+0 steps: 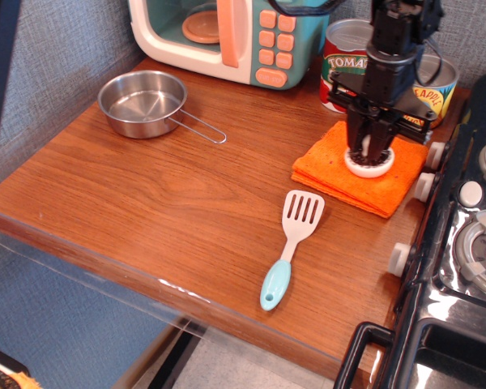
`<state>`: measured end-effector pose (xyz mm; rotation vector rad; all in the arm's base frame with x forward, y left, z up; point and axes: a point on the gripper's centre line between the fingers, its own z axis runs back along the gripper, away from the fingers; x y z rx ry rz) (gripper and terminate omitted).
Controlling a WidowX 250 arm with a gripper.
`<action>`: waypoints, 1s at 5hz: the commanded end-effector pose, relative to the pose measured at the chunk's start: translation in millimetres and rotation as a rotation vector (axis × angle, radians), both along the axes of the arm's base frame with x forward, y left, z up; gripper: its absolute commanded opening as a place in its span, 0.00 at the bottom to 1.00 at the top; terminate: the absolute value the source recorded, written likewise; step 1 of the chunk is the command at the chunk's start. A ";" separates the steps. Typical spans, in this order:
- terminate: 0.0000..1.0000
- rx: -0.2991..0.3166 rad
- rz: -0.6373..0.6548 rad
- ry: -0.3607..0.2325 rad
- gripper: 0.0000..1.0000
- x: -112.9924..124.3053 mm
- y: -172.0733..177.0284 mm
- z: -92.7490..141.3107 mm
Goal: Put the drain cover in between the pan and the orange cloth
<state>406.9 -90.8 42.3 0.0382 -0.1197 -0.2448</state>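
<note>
Glossy woodgrain counter (186, 211), textured orange cloth (340, 174) under round white drain cover (369, 164).

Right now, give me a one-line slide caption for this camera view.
Gripper closed on the drain cover, atop the orange cloth; pan waits far left.

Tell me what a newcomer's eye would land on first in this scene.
The black gripper stands out first, its fingers closed around the knob of the drain cover on the orange cloth at the right of the wooden counter. Next come the shiny pan at the far left and the pastel toy microwave behind it.
</note>
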 end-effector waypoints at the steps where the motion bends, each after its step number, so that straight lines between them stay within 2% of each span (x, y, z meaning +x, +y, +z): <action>1: 0.00 0.016 0.215 -0.152 0.00 1.1 81.1 71.4; 2: 0.00 0.047 0.260 -0.126 0.00 2.8 105.5 64.8; 4: 0.00 0.080 0.284 -0.067 0.00 9.1 125.7 43.3; 5: 0.00 0.127 0.285 -0.039 0.00 8.3 132.6 31.7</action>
